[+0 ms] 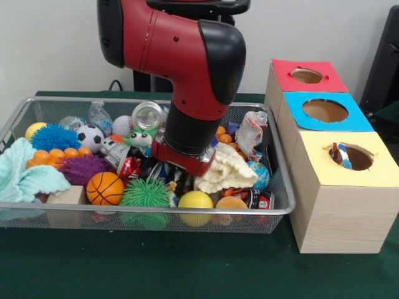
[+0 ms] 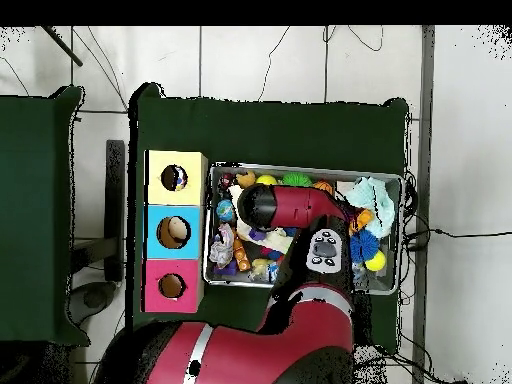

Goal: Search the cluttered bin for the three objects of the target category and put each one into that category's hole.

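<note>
The wire mesh bin point(image 1: 156, 211) holds many toys and also shows in the overhead view point(image 2: 390, 178). My gripper point(image 1: 177, 173) reaches down into the clutter at the bin's middle, beside the cream knitted cloth point(image 1: 228, 168); its tip is buried, so its state is hidden. One crumpled white plastic wrapper lies at the bin's back right corner and shows in the overhead view point(image 2: 222, 246). A spotted piece point(image 1: 340, 156) sticks up in the round hole point(image 1: 356, 157) of the yellow-topped box point(image 1: 349, 205). In the overhead view the arm hides the gripper.
Blue-topped point(image 1: 293, 103) and red-topped point(image 1: 280, 70) boxes stand behind the yellow one. In the bin: mint fluffy towel point(image 1: 25, 177), basketball point(image 1: 104, 188), green spiky ball point(image 1: 144, 194), yellow ball point(image 1: 196, 200), purple spiky ball point(image 1: 81, 168), soccer ball point(image 1: 91, 136), can point(image 1: 148, 116).
</note>
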Robot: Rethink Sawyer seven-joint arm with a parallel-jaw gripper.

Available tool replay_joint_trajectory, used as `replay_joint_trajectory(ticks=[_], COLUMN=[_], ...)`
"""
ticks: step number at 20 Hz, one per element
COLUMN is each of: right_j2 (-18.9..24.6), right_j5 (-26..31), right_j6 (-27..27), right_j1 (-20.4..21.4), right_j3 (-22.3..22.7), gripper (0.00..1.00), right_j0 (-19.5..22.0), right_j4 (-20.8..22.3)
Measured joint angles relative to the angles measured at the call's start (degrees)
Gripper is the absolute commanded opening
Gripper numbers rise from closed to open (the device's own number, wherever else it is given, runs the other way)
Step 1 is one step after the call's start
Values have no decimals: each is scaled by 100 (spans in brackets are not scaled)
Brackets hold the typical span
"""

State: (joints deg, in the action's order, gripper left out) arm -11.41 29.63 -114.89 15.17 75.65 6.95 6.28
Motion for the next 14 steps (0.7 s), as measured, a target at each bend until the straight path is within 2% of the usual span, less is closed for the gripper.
replay_joint_trajectory(ticks=[7, 13, 14], right_j2=[0, 390, 509], right_j5=[1, 1, 4], right_j6=[0, 0, 0], right_j1=[107, 685, 880], right_j3=[115, 559, 671], gripper=[0, 0, 0], right_j0=[-19, 210, 287], right_j4=[-194, -396, -436])
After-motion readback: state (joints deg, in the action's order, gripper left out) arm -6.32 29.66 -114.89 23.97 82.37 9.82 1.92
